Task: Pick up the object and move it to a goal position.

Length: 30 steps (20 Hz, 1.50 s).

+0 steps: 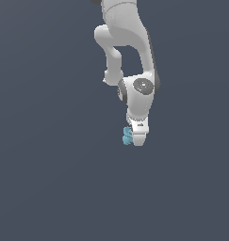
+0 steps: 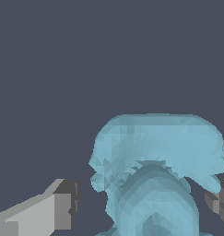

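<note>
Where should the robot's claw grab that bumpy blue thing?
Probably around the narrower rounded body of the light-blue lumpy figure, coming straight on with a finger on each side, as it stands now. The wide cap-like part above bulges out and would likely slip. The gripper looks open.

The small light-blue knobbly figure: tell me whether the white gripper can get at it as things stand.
Probably yes. In the wrist view the light-blue knobbly figure sits between the two fingers, a gap showing at one finger, nothing blocking. The white gripper is right beside it in the exterior view.
</note>
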Available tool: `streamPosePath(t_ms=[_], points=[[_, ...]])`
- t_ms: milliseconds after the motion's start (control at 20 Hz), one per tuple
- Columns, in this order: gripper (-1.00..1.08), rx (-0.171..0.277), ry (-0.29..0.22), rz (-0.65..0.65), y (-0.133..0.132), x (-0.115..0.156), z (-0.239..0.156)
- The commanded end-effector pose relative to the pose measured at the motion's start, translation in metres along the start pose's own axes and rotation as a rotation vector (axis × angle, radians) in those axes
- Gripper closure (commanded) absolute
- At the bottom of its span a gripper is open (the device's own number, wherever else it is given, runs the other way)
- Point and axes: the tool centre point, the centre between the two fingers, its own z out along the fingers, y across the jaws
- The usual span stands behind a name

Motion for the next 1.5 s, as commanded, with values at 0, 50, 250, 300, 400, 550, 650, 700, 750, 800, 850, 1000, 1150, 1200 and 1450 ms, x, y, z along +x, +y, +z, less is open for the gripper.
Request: streamPosePath(t_ms=[0, 50, 250, 300, 400, 550, 650, 700, 750, 800, 850, 1000, 1150, 1200, 1450], points=[[-0.92, -0.001, 0.0, 0.0, 0.001, 0.0, 0.004], [-0.92, -0.001, 0.0, 0.0, 0.001, 0.0, 0.004], [1.08, -0.001, 0.0, 0.0, 0.001, 0.0, 0.004], [1.08, -0.001, 0.0, 0.0, 0.001, 0.0, 0.004], [1.08, -0.001, 0.0, 0.0, 0.001, 0.0, 0.004], [1.08, -0.001, 0.0, 0.0, 0.001, 0.0, 0.004], [1.08, -0.003, -0.001, 0.0, 0.001, 0.0, 0.003], [1.08, -0.003, -0.001, 0.0, 0.001, 0.0, 0.002], [1.08, -0.003, -0.001, 0.0, 0.002, -0.001, 0.001], [1.08, -0.003, -0.001, 0.0, 0.002, -0.001, -0.002], [1.08, -0.003, -0.001, 0.0, 0.002, -0.002, -0.005], [1.08, -0.003, 0.0, -0.001, 0.004, -0.004, -0.017], [1.08, -0.003, 0.0, -0.001, 0.006, -0.008, -0.035], [1.08, -0.003, 0.0, -0.001, 0.006, -0.009, -0.042], [1.08, -0.002, 0.001, -0.002, 0.011, -0.017, -0.085]])
